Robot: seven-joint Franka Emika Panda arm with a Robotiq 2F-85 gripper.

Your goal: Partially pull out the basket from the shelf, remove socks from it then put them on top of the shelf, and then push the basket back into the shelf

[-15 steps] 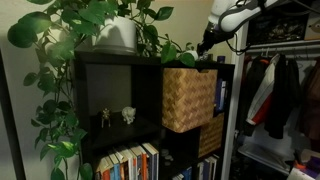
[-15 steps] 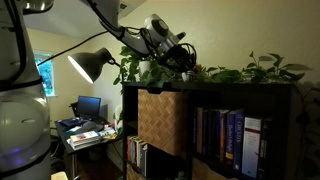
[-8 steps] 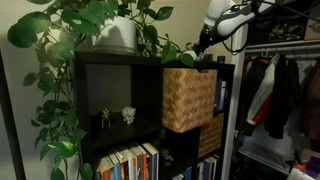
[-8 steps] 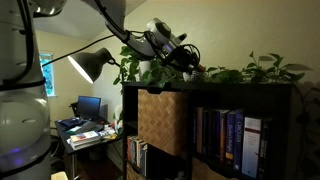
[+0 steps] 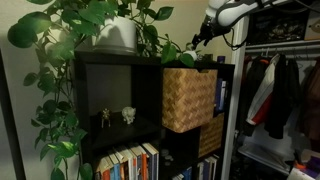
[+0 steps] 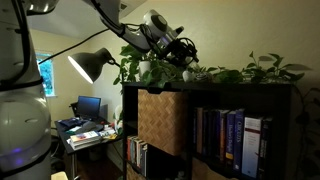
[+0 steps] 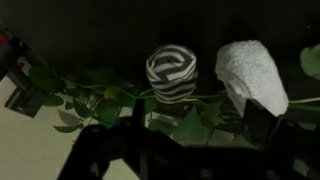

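In the wrist view a black-and-white striped rolled sock (image 7: 172,73) and a white sock (image 7: 250,75) lie side by side on top of the shelf, among green leaves. My gripper (image 7: 198,135) hangs open just above and in front of them, holding nothing. In both exterior views the gripper (image 5: 200,38) (image 6: 188,62) hovers over the top of the black shelf (image 5: 110,85) (image 6: 240,88). The light tan basket (image 5: 188,98) (image 6: 160,120) sticks partly out of its upper cubby, below the gripper.
A white-potted trailing plant (image 5: 118,35) covers much of the shelf top. A darker basket (image 5: 210,136), books (image 6: 225,135) and small figurines (image 5: 115,116) fill other cubbies. A clothes rack (image 5: 282,90) stands beside the shelf, and a desk lamp (image 6: 90,65) on the far side.
The gripper has opened and risen a little from the shelf top, leaving the sock there. The basket has not moved.
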